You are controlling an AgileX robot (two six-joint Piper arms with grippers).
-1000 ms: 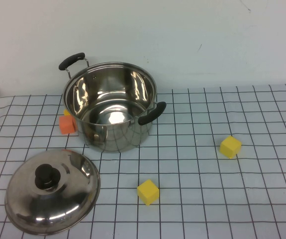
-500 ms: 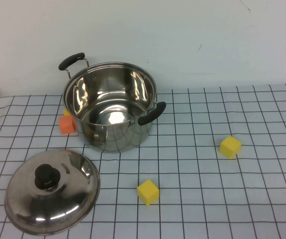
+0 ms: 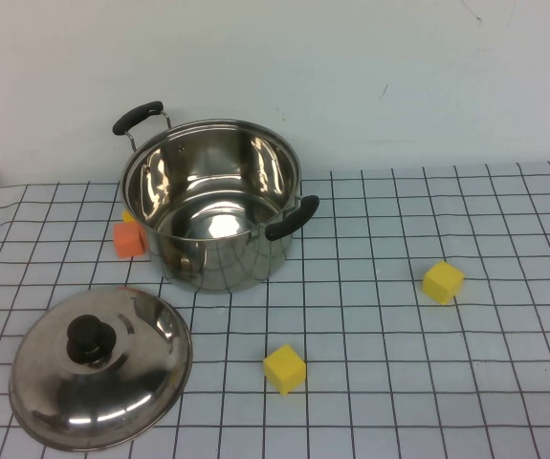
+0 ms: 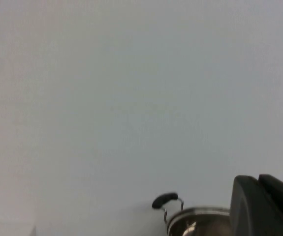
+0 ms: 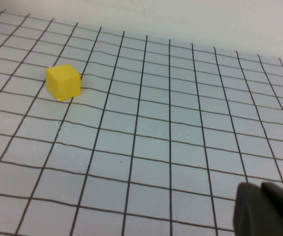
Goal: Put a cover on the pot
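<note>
The shiny steel pot (image 3: 211,203) stands uncovered at the back left of the checked table, its two black handles at the far left and near right. The domed steel lid (image 3: 100,367) with a black knob (image 3: 91,338) lies on the table at the front left, apart from the pot. Neither gripper shows in the high view. In the left wrist view, my left gripper (image 4: 256,180) is shut and empty, raised, with the pot's rim (image 4: 200,212) beside it. In the right wrist view, my right gripper (image 5: 259,189) is shut and empty above the table.
An orange cube (image 3: 130,239) sits against the pot's left side. One yellow cube (image 3: 285,368) lies in front of the pot, another (image 3: 443,282) to the right, also seen in the right wrist view (image 5: 62,81). A white wall stands behind.
</note>
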